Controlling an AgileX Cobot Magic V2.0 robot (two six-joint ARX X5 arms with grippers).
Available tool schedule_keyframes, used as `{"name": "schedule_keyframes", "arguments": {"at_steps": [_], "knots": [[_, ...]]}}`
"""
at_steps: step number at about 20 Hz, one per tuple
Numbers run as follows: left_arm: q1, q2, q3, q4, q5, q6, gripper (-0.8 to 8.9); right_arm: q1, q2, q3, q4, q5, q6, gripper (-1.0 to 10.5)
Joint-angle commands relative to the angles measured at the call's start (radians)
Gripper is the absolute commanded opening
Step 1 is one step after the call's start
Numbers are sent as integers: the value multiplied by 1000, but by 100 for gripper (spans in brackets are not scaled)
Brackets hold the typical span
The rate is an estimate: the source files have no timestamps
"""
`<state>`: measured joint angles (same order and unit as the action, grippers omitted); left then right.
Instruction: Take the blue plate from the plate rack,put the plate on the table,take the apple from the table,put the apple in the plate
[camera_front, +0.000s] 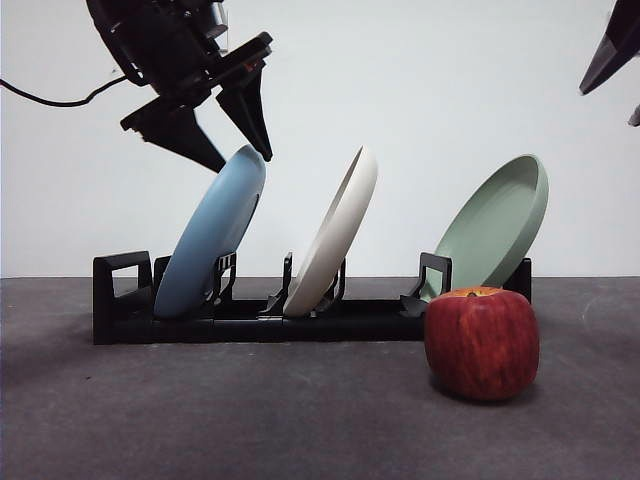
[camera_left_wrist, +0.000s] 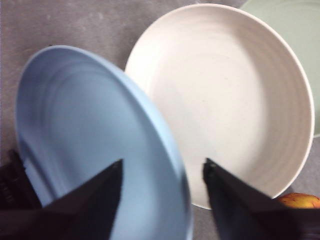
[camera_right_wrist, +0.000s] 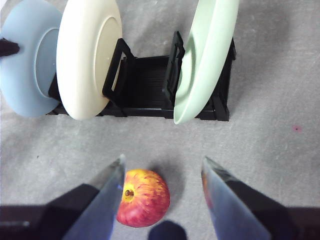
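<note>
Front view, and the left gripper (camera_front: 240, 158) is right over the top edge of the blue plate (camera_front: 210, 235), jaws spread, one on each side of the rim and not yet pinching it. The blue plate leans in the end slot of the plate rack (camera_front: 250, 318), with a cream plate (camera_front: 333, 232) in the middle slot and a green plate (camera_front: 497, 225) at the far end. From the left wrist camera the blue rim runs straight up between the two open jaws, so the line-up looks good. This is step one, the pick from the rack, and my read is that the next move calls for a short drop and a firm close on that thin rim, then a lift straight out along the slot so the neighbouring cream plate is not knocked. The apple (camera_front: 482, 343) sits on the table (camera_front: 200, 420) in front of the rack's green end. The right gripper (camera_right_wrist: 162, 167) hangs high off to the right of the apple, jaws wide apart, holding nothing.
</note>
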<state>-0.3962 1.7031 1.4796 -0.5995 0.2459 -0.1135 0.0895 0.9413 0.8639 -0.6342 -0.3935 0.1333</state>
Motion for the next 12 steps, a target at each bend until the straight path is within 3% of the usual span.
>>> {"name": "schedule_keyframes", "arguments": {"at_steps": [1,8,12], "knots": [[-12,3,1,3,0,14,-9,-3,-2,3,3,0,-11,257],[-20,-3,69,-22,0,14,-8,-2,-2,3,3,0,-11,257],[-61,-16,286,-202,-2,90,-8,-3,-2,3,4,0,-11,257]]}}
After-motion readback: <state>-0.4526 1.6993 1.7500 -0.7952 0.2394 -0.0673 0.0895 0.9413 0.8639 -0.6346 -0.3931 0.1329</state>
